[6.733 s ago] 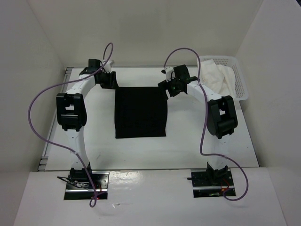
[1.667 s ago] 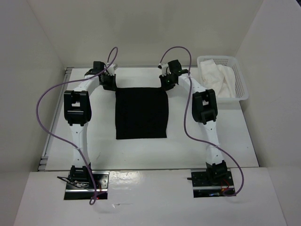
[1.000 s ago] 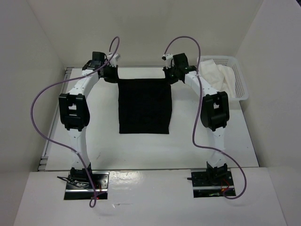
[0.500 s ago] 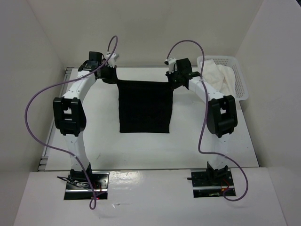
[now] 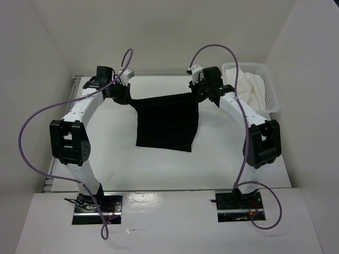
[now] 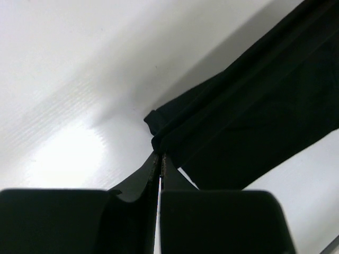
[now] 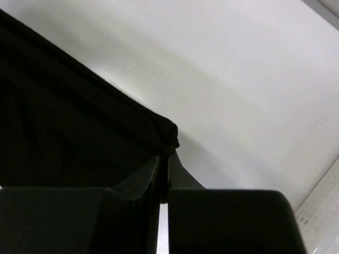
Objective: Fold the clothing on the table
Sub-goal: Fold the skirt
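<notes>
At the table's near edge we saw both arm bases bolted down, with purple cables looping up from them. Farther in, over the middle of the table, hung the clothing, a plain black sheet. Its near hem ran slightly askew, lower toward the table's right side, and we could not tell whether that hem touched the tabletop. From the hem the fabric rose toward the table's far edge, where its top edge sagged a little between two held corners.

The left gripper was pinched tight on the corner toward the table's left side. In its wrist view the fingers met with only a sliver between them, and a bunched fold of black fabric was caught at the tips. The right gripper was clamped the same way on the corner toward the table's right side, a small nub of cloth poking out past its tips.

At the table's far right corner sat a white mesh basket holding a crumpled white cloth.
</notes>
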`<state>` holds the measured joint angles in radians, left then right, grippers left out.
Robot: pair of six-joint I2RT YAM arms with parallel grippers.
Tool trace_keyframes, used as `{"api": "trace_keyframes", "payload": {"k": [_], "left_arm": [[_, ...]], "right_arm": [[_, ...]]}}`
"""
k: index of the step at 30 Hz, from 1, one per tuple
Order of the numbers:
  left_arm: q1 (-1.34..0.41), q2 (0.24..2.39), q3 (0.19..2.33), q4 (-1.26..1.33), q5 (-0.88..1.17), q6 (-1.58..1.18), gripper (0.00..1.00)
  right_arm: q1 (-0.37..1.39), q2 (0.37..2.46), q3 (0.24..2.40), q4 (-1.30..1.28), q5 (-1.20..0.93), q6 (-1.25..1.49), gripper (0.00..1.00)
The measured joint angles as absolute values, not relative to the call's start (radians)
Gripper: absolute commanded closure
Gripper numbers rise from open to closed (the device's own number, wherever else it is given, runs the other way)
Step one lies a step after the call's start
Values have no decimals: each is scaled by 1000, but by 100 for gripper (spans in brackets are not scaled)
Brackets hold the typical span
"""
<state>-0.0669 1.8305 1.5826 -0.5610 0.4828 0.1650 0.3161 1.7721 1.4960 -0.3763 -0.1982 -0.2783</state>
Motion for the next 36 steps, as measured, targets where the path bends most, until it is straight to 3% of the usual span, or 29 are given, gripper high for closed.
{"api": "trace_keyframes", "payload": {"k": [27,33,34,35,36], "left_arm": [[-111,1723,1342,-596,500,272,97],[-119,1663,1283,-602,498,296,92],[-120,1655,1280,-602,496,301,92],[-120,1648,1274,-601,495,310,85],[-120,1640,1269,-602,492,315,69]], "right_arm": [[389,1727,1314,-467,-157,-426,100],[412,1707,1298,-548,-196,-485,83],[421,1702,1295,-562,-202,-498,75],[433,1694,1290,-582,-209,-511,68],[443,1686,1286,-597,-215,-523,59]]}}
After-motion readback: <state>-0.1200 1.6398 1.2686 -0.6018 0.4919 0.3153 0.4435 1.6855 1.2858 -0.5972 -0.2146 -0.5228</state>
